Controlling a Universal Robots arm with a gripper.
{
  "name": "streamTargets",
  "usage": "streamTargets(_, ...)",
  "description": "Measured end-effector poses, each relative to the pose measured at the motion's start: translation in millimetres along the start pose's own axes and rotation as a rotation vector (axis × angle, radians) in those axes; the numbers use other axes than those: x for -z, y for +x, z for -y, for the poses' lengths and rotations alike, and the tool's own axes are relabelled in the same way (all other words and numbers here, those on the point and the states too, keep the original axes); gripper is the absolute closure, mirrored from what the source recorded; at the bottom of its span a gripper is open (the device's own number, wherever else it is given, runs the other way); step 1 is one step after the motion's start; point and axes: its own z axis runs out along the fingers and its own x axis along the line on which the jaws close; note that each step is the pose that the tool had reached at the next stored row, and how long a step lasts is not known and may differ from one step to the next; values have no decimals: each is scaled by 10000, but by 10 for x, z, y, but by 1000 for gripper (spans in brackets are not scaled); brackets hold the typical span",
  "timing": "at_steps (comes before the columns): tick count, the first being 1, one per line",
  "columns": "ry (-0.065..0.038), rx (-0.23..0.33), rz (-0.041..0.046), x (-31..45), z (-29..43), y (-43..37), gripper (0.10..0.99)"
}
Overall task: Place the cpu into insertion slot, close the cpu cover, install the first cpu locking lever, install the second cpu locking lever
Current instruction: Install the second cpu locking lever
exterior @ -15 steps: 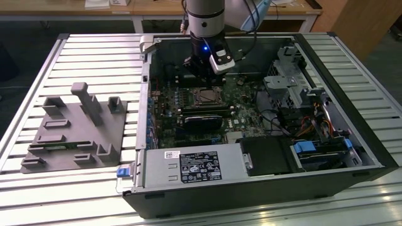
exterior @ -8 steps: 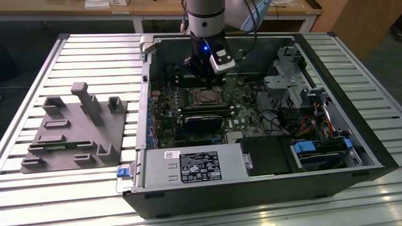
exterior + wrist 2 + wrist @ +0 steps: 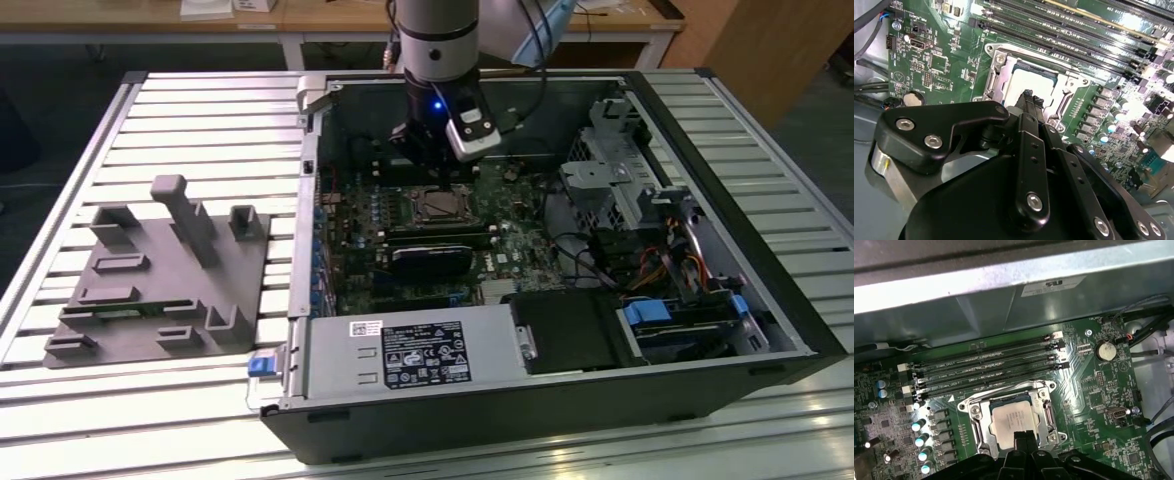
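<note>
In the exterior view your gripper point(image 3: 437, 170) hangs just above the insertion slot point(image 3: 437, 205) inside the open computer case point(image 3: 747, 300). In both wrist views the cpu point(image 3: 1013, 421) sits in the slot under the cpu cover point(image 3: 1044, 412), with the fingertips point(image 3: 1030, 100) together and holding nothing. Press off-centre here and you may shift the chip or bend the frame.

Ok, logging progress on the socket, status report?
Gripper shut, tips at the socket edge. Cpu seated in the insertion slot, cpu cover down around it. Nothing in the way.
</note>
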Motion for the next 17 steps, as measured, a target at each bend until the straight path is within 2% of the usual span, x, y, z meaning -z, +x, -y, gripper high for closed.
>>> streamTargets(17,0,0,0,0,79,-24,980)
